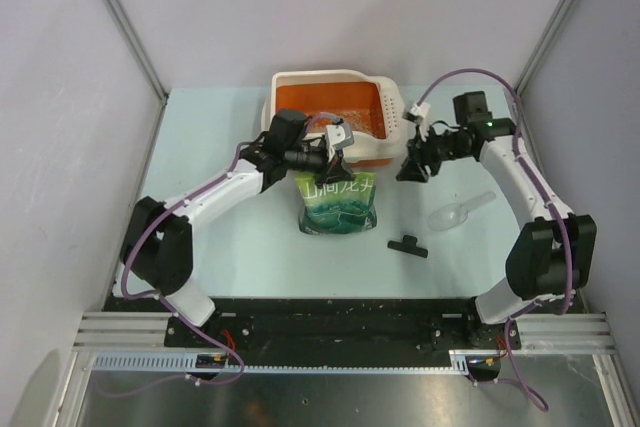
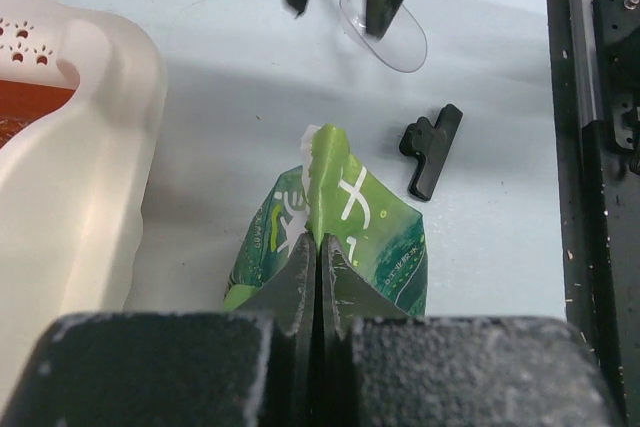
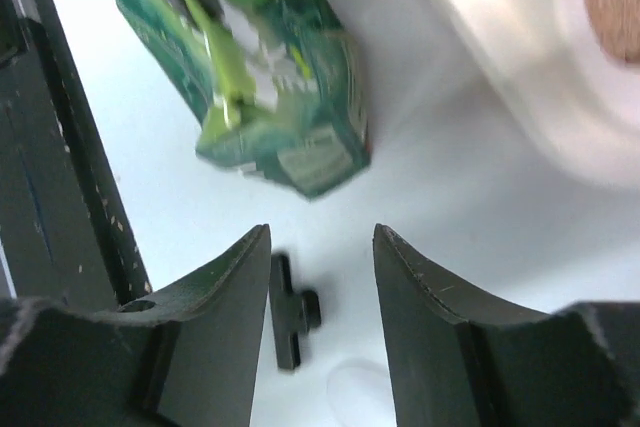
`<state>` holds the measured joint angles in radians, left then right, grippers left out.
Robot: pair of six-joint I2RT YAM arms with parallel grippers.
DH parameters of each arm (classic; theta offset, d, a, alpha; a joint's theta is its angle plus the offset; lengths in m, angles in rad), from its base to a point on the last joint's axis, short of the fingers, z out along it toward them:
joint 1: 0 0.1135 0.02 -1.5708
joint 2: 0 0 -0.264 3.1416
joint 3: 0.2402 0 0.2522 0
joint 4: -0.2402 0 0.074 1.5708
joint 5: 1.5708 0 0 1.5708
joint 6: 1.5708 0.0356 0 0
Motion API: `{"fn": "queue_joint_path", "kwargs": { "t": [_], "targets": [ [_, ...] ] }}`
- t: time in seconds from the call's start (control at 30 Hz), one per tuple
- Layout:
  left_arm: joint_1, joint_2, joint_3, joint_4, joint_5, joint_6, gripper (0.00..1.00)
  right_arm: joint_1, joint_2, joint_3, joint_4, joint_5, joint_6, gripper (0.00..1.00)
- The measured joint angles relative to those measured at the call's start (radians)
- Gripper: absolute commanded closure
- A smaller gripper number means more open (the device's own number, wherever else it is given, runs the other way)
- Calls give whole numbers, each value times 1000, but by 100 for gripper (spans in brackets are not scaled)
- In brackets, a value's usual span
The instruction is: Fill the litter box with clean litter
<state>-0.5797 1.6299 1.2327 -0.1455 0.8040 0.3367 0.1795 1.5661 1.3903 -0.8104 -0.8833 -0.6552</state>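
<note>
Two robot arms work over a pale table [image 1: 200, 147] near the end of a job to fill a litter box [image 1: 290, 82] with clean litter. The left claw [image 2: 320, 247] is pinched shut on the crumpled top edge of a green pouch [image 2: 345, 222] printed with white characters. The pouch stands on the table just in front of the box's near wall. The right claw [image 3: 320, 237] hangs beside the box's perforated end, its jaws parted at a middling width with nothing between them. A black clip [image 3: 293, 312] lies on the table below it. A clear plastic scoop [image 1: 460, 212] rests untouched to the right of the pouch, well apart from the box.

The box sits at the far middle of the table with its orange floor on show. No heap of pale granules can be made out inside from above, and the wrist views catch only its cream rim and a blurred corner of the interior. Some litter already lies there.

By the look of it the job is near its end. The clip is off and the pouch is gripped by its top. Picking up the clip and closing the pouch with it are yet to be done. Whether the pouch mouth is open cannot be seen.
</note>
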Motion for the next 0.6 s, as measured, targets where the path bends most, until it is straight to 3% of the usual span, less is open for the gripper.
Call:
{"fn": "queue_joint_path", "kwargs": {
  "t": [0.1, 0.27, 0.6],
  "targets": [
    [0, 7, 2, 6, 0, -9, 100, -55, -30, -9, -136, 36, -116, 49],
    [0, 15, 6, 9, 3, -24, 100, -46, -64, -159, -232, 150, -242, 52],
    [-2, 19, 11, 9, 2, -35, 100, -51, 51, -335, -234, 306, -270, 55]
  ]
}}
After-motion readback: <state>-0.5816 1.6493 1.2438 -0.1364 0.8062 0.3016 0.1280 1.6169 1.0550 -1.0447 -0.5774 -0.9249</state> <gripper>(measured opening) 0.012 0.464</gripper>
